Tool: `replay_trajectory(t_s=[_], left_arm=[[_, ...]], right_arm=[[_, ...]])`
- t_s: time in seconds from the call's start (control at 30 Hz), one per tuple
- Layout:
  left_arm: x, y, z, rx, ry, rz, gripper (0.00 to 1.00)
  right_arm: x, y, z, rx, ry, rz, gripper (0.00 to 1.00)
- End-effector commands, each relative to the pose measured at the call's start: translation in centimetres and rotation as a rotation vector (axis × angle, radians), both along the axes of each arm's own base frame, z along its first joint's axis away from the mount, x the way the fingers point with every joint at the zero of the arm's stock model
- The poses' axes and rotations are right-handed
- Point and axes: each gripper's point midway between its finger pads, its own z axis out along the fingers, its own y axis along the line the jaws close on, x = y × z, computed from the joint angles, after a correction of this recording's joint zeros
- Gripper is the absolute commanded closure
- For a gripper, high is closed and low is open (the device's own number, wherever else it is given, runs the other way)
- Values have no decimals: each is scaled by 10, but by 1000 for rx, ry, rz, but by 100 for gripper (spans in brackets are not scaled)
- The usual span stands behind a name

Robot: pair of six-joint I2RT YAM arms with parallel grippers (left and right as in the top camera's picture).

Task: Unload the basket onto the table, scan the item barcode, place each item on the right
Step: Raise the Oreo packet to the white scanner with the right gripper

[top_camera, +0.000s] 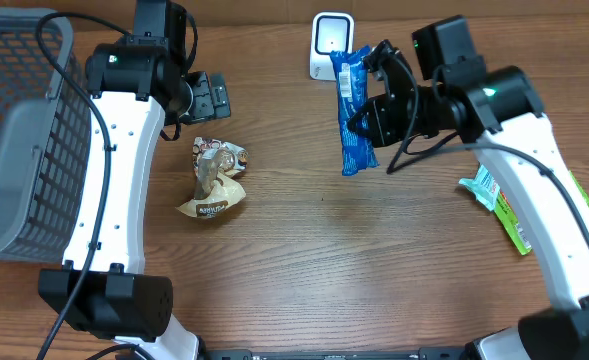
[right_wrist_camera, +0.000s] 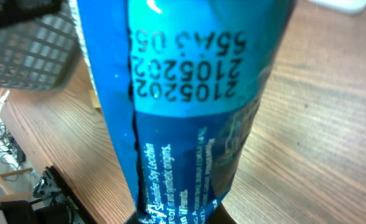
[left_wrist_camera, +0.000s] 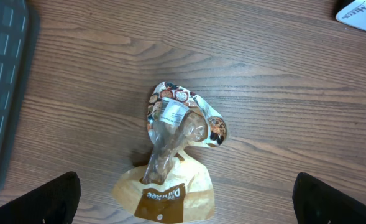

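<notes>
A blue snack packet (top_camera: 352, 110) hangs upright in the air just in front of the white barcode scanner (top_camera: 330, 45) at the table's far edge. My right gripper (top_camera: 371, 115) is shut on the packet's side. In the right wrist view the packet (right_wrist_camera: 189, 93) fills the frame with printed digits showing, and the gripper (right_wrist_camera: 179, 219) pinches its lower end. My left gripper (top_camera: 214, 97) is open, hovering over a brown and white snack bag (top_camera: 214, 180). In the left wrist view that bag (left_wrist_camera: 173, 155) lies between the wide-apart fingers (left_wrist_camera: 52, 199), untouched.
A grey mesh basket (top_camera: 14, 140) stands at the left edge of the table. A green and white packet (top_camera: 499, 205) lies on the wood under the right arm. The scanner's corner (left_wrist_camera: 363, 12) shows in the left wrist view.
</notes>
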Motion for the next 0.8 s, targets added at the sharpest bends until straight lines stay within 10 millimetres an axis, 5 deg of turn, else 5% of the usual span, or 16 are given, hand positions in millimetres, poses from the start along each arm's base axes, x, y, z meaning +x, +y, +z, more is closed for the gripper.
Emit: replay_trajectory(t_s=[0.0,0.23,0.43,0.77], left_arm=[[1,0,9,1,-28,4,0],[1,0,9,1,-28,4,0],[1,0,9,1,-28,4,0],[1,0,9,1,-28,3,0]], right_arm=[[-8,0,36,45,-105,30,96],[-8,-1,39,46,-113,30,96],[14,-4,25,-17,-157,-20,96],[43,-22,-80,-303,56,-226,96]])
